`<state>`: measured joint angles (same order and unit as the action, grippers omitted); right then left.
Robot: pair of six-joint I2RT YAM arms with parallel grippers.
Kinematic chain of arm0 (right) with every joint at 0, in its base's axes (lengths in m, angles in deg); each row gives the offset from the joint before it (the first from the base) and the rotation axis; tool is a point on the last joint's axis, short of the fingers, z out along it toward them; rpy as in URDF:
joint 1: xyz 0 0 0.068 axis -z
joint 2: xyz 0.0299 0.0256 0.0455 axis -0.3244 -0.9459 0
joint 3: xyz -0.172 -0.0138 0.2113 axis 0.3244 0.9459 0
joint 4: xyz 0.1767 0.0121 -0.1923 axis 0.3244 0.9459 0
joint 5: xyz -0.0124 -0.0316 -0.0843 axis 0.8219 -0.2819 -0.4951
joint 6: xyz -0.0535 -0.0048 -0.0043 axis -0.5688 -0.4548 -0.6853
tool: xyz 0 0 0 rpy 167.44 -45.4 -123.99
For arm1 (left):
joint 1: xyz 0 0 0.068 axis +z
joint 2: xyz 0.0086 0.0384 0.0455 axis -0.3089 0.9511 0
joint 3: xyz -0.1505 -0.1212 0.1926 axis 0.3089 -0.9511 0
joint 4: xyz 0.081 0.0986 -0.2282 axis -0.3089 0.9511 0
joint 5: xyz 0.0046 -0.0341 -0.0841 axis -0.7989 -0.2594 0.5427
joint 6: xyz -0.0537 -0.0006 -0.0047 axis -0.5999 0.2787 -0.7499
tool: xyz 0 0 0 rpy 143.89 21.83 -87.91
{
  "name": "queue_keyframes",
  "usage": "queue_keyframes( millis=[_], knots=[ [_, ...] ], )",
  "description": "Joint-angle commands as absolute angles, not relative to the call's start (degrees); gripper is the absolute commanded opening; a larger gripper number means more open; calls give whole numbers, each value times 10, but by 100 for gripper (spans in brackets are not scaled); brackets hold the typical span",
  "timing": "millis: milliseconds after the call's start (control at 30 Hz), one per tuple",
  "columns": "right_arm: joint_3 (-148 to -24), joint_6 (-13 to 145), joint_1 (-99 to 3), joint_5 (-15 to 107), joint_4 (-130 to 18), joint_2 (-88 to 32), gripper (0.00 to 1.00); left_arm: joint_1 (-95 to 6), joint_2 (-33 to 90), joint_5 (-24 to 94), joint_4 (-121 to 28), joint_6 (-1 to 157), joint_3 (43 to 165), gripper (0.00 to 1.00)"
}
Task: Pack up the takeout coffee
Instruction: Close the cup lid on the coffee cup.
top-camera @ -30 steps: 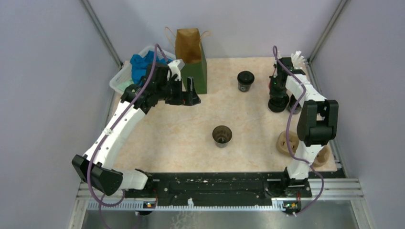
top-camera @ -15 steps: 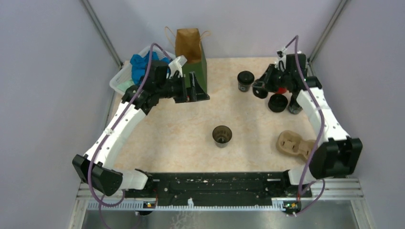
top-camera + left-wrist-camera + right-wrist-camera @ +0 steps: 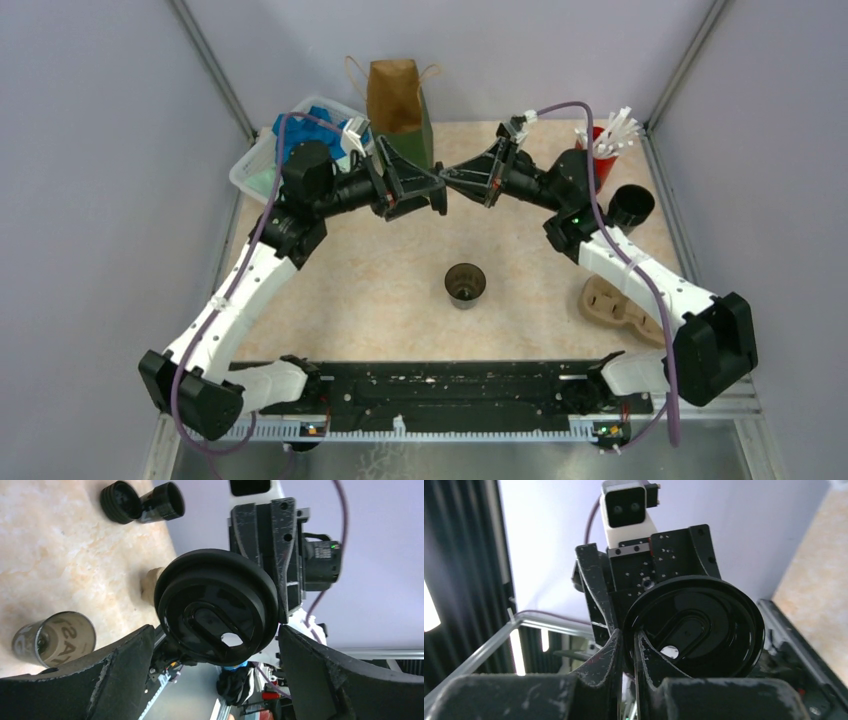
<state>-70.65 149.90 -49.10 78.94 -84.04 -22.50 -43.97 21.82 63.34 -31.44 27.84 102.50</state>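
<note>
The lid [image 3: 216,614] is being held up in the air, over the table [image 3: 540,270]. It is being pinched at its rim by the right gripper [image 3: 626,641], whose two fingers are being pressed nearly shut on that thin edge.

The lid is being shown to the left gripper [image 3: 216,628]. The left fingers [image 3: 125,665] are being held as wide apart as they go, one on each side of the lid. The lid's flat top is being turned toward the left camera, so its round edge is being pointed at each left finger. Only a thin gap is being seen on each side, so it looks as if nothing is being gripped by the left fingers yet.

The next move is likely being set up as a hand-over: the left fingers would close straight in across the lid.

The cup [image 3: 465,284] is being left open on the table, below and nearer the arm bases, between both arms.
</note>
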Motion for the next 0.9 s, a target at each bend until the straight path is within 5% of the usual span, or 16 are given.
queue_keyframes(
  millis=[0,333,633,867],
  knots=[
    [-710,1611,-515,775,-999,-236,6,-439,181,614,-377,240,1018,98],
    [-662,1665,-517,759,-1066,-236,5,-439,162,645,-477,200,971,97],
    [-666,1671,-518,762,-1067,-246,5,-439,184,649,-456,208,995,85],
    [-679,1667,-521,763,-1063,-257,5,-439,198,652,-425,226,1017,85]
  ],
)
